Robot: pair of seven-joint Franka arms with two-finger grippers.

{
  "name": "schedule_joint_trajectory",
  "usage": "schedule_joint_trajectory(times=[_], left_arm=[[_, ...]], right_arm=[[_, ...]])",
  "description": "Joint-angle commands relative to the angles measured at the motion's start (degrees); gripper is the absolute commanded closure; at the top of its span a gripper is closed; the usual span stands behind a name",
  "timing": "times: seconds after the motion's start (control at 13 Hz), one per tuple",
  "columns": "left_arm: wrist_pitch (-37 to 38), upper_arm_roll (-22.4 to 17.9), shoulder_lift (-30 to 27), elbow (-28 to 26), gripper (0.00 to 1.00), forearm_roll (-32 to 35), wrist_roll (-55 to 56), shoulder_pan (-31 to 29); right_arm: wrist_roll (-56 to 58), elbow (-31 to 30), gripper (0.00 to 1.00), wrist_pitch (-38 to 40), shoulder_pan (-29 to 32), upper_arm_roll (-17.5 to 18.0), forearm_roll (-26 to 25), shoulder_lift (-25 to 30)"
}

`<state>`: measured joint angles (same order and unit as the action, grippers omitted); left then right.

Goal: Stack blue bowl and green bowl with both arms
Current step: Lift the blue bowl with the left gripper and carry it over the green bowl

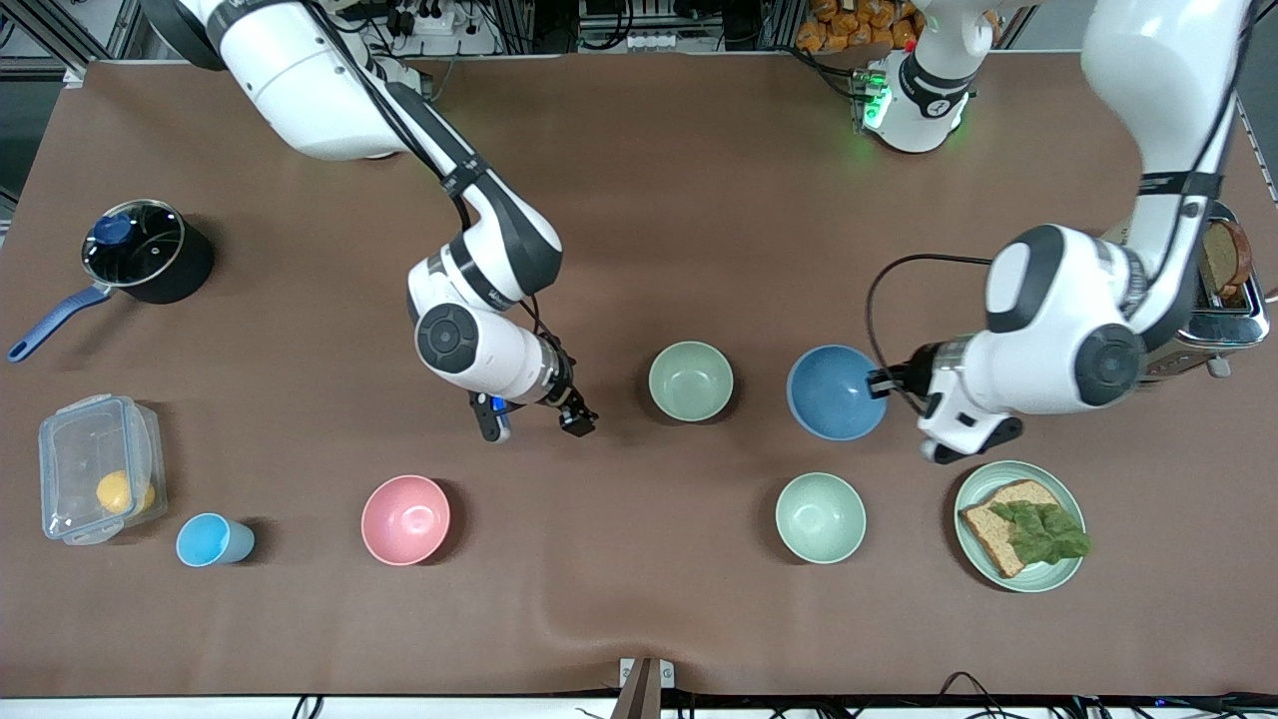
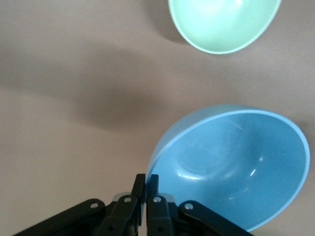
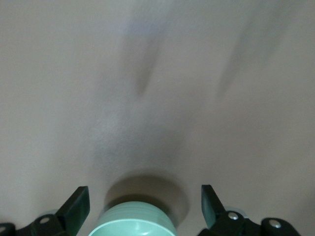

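One blue bowl is held in the air over the brown desk, and three bowls are sitting on the desk (image 1: 639, 200): one green bowl (image 1: 691, 380), one paler mint bowl (image 1: 821, 517) and one pink bowl (image 1: 405, 519). The green bowl is sitting near the middle of the desk and the blue bowl is held up beside it, apart, with the blue one toward the left arm's end. The mint bowl is lying nearer to the front camera than the blue bowl, and the pink bowl is lying nearer to that camera toward the right arm's end. There is also one light-blue cup (image 1: 214, 540), one clear lidded box (image 1: 98, 467) with something yellow inside, one dark saucepan (image 1: 145, 254) with a blue handle, one pale-green plate (image 1: 1068, 574) carrying one slice of bread (image 1: 998, 534) topped with a leaf, and one toaster (image 1: 1223, 300) at the left arm's end. The left arm is bending down from its base with its wrist turned sideways, and the left hand (image 2: 146, 183) is pinching the rim of the blue bowl, its fingers pressed together on the edge toward the left arm's end. The right arm is reaching down over the middle of the desk, and the right hand (image 3: 145, 204) is hovering over the bare desk just beside the green bowl, its fingers (image 3: 78, 201) spread wide and gripping nothing.
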<state>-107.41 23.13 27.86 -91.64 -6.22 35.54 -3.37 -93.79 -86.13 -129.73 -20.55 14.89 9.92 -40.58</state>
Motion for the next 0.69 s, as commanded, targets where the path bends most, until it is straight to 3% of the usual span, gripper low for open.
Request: schedule_joint_trajectory(times=[0.0,0.62], left_arm=[[-4.02,-0.01,0.96,0.14,1.00,-0.99,7.85,4.67],[-12.99,-0.10,5.36,-0.47,1.00,-0.55,18.24,12.16]], right_arm=[[-3.84,0.08,0.00,-2.80,-0.37,0.49,-0.70,-1.51],[-8.07,-0.09,0.00,-9.22,-3.97,-0.30,-1.13,-3.98]])
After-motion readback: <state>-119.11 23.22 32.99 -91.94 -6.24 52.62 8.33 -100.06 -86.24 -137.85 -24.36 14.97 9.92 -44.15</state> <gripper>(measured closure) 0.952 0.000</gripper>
